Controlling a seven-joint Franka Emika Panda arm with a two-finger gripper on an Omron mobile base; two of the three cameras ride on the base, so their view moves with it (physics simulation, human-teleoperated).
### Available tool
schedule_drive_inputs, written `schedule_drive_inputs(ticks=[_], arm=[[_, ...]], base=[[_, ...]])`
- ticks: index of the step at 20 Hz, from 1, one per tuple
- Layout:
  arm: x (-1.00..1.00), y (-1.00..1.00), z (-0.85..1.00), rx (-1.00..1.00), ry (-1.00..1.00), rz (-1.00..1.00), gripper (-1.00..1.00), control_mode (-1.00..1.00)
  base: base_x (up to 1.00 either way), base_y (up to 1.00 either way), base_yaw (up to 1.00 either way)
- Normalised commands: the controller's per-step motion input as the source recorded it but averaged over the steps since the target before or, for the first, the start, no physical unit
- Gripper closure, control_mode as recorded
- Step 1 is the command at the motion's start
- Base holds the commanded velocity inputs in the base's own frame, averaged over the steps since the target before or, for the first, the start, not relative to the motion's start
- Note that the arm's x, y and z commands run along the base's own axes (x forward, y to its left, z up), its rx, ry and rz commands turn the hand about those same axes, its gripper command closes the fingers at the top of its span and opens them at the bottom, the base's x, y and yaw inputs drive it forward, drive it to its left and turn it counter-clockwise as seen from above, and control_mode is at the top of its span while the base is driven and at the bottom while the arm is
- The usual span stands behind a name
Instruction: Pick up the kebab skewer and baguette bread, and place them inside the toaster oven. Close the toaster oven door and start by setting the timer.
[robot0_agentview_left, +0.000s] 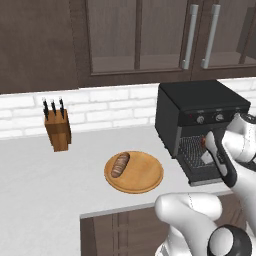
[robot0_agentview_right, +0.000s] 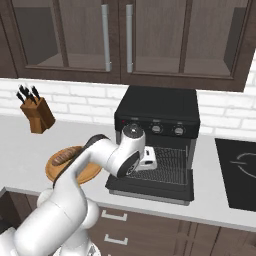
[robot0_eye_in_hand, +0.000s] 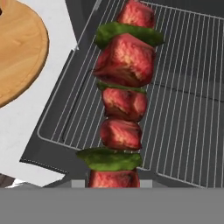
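The kebab skewer (robot0_eye_in_hand: 122, 87), red meat chunks with green pieces between them, rises from the bottom of the hand view over the oven's wire rack (robot0_eye_in_hand: 183, 109). My gripper (robot0_agentview_right: 149, 161) is shut on it, just inside the open front of the black toaster oven (robot0_agentview_right: 157, 107). The skewer hides the fingertips. The toaster oven door (robot0_agentview_right: 150, 189) is folded down flat in front of the oven. The baguette bread (robot0_agentview_left: 120, 165) lies on the left part of a round wooden plate (robot0_agentview_left: 145, 177), to the left of the oven.
A brown knife block (robot0_agentview_left: 57, 129) stands by the brick wall at the far left. A black cooktop (robot0_agentview_right: 240, 170) lies to the right of the oven. Three small knobs (robot0_agentview_right: 156, 128) sit above the oven's opening. Wall cabinets hang overhead.
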Motion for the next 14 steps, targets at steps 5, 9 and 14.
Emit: schedule_drive_inputs(ticks=[5, 9, 14], arm=[[0.17, -0.01, -0.04, 0.0, 0.02, -0.02, 1.0, -1.0], [0.1, 0.0, -0.15, 0.0, 0.0, -0.02, 1.0, -1.0], [0.06, 0.07, -0.24, 0.0, 0.0, 0.0, 1.0, -1.0]], base=[[0.0, 0.0, 0.0], [0.0, 0.0, 0.0], [0.0, 0.0, 0.0]])
